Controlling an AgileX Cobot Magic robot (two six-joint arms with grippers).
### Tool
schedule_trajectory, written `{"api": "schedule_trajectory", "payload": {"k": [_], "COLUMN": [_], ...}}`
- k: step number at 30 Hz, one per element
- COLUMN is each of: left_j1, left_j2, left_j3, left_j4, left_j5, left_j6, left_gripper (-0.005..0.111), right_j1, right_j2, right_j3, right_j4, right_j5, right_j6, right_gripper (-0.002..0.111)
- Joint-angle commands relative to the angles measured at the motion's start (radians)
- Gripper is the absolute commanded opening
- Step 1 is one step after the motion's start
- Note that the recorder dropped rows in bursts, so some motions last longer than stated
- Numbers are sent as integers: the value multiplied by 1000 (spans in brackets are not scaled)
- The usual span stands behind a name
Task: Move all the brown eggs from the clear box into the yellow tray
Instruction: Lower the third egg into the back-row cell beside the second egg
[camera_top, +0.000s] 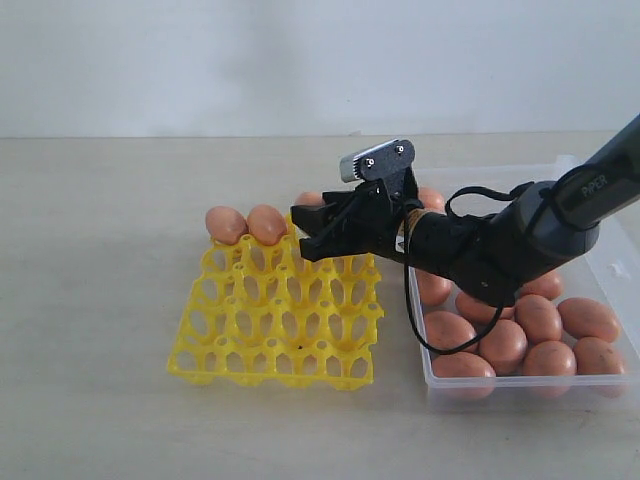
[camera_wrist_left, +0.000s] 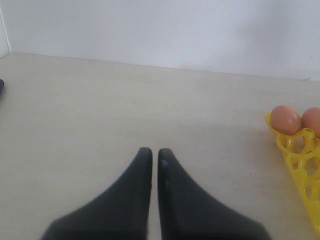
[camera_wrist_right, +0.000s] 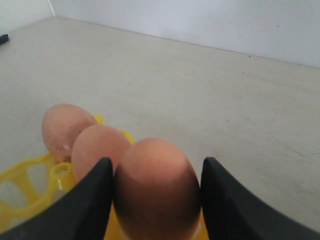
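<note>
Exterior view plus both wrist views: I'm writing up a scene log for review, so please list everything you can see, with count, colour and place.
table: one, pale beige, under everything
wall: one, white, behind the table
yellow tray: one, bright yellow, on the table beside the box
clear box: one, transparent, on the table at the exterior view's right
brown eggs in tray: two, orange-brown, side by side in the far row
gripped brown egg: one, orange-brown, next in that row, between the right fingers
brown eggs in box: at least ten, orange-brown, some hidden by the arm
right arm: one, black, over the box
right gripper: black, around an egg
left gripper: black, shut, empty, above bare table
</note>
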Motion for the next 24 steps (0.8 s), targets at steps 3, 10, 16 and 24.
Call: {"api": "schedule_trajectory", "payload": {"k": [3,10,16,24], "left_j1": [3,3,3,3], "left_j2": [-3,-3,-3,-3], "left_j3": [4,4,4,4], "left_j4": [-1,-1,-1,-1], "left_j5": [-8,-8,-8,-6], "left_j6": [4,4,4,4], "left_gripper": [4,4,4,4], "right_j1": [2,2,2,2], "right_j2": [9,44,44,44], "right_j3": [-6,-28,-28,-28], "right_j4": [-3,-3,-38,-36], "right_j5": [0,-45,-41,-15], "right_j6": [-11,-11,-4,-10], "right_gripper": [0,0,32,61]}}
